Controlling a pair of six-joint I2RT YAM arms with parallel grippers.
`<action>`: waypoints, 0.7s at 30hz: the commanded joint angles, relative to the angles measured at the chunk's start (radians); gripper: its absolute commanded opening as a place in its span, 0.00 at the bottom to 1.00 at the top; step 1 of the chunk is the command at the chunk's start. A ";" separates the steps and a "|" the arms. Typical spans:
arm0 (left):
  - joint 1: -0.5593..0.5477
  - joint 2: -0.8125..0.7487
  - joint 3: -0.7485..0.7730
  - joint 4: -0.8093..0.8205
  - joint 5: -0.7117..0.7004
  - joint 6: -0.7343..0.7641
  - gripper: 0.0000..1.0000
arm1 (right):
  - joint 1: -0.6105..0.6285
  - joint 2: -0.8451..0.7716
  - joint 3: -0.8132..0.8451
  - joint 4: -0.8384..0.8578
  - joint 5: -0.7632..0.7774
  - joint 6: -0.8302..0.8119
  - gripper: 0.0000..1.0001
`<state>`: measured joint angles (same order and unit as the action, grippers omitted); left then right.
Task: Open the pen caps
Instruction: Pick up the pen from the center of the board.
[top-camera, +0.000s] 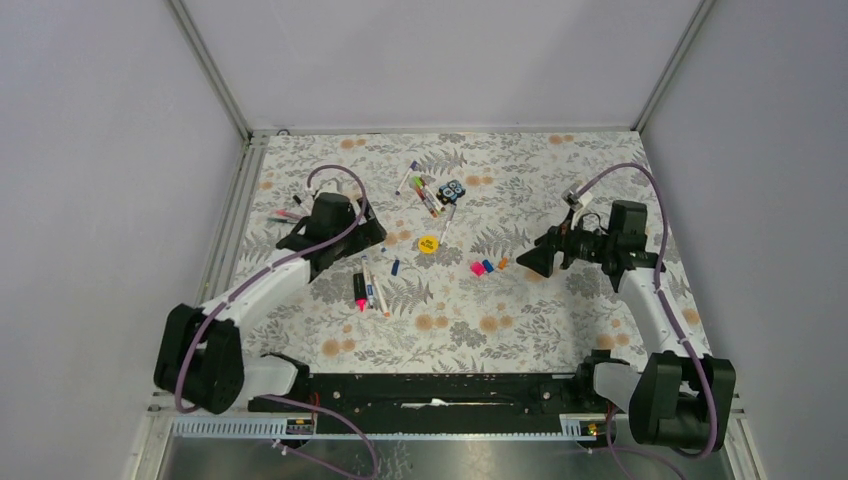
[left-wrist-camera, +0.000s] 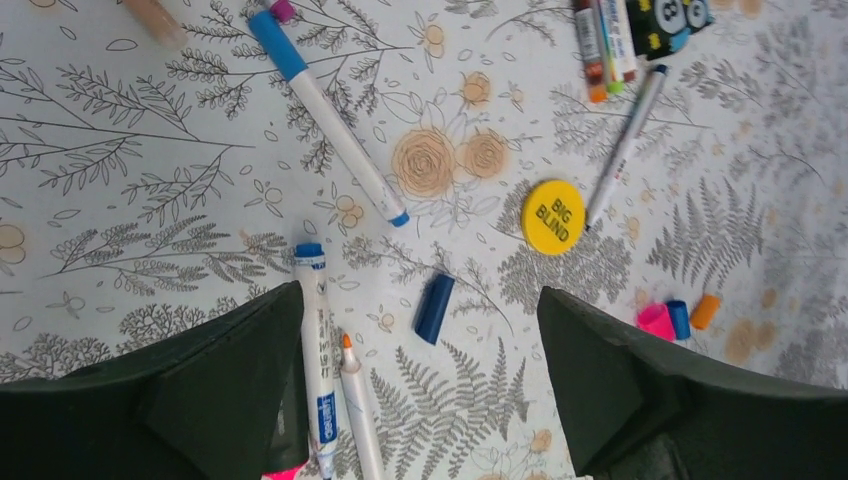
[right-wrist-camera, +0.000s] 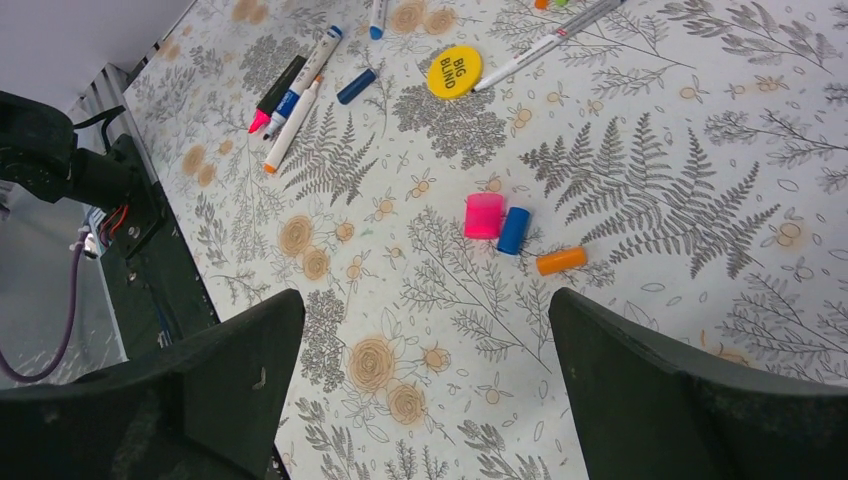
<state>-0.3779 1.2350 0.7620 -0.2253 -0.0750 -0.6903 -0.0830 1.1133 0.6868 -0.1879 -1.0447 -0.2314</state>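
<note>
My left gripper hangs open above the left middle of the table, holding nothing. In its wrist view a loose dark blue pen cap lies between the fingers on the cloth. Beside it lie a white pen with a blue end and an uncapped orange-tipped pen. My right gripper is open and empty on the right. Just ahead of it lie a pink cap, a blue cap and an orange cap. A pink-and-black highlighter lies by the two pens.
A flat yellow disc sits mid-table. Behind it are a bunch of pens and a black-and-blue block. A blue-capped pen and a thin grey pen lie near the disc. More pens lie at the left edge.
</note>
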 joint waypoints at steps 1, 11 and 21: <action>0.009 0.134 0.141 -0.084 -0.059 -0.043 0.93 | -0.043 -0.023 -0.014 0.071 -0.052 -0.005 1.00; 0.011 0.419 0.400 -0.337 -0.263 -0.147 0.57 | -0.075 -0.021 -0.028 0.077 -0.039 -0.011 1.00; 0.011 0.552 0.493 -0.341 -0.238 -0.108 0.52 | -0.086 -0.014 -0.030 0.077 -0.032 -0.016 1.00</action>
<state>-0.3717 1.7557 1.1927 -0.5549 -0.2893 -0.8097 -0.1600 1.1118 0.6571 -0.1436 -1.0603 -0.2310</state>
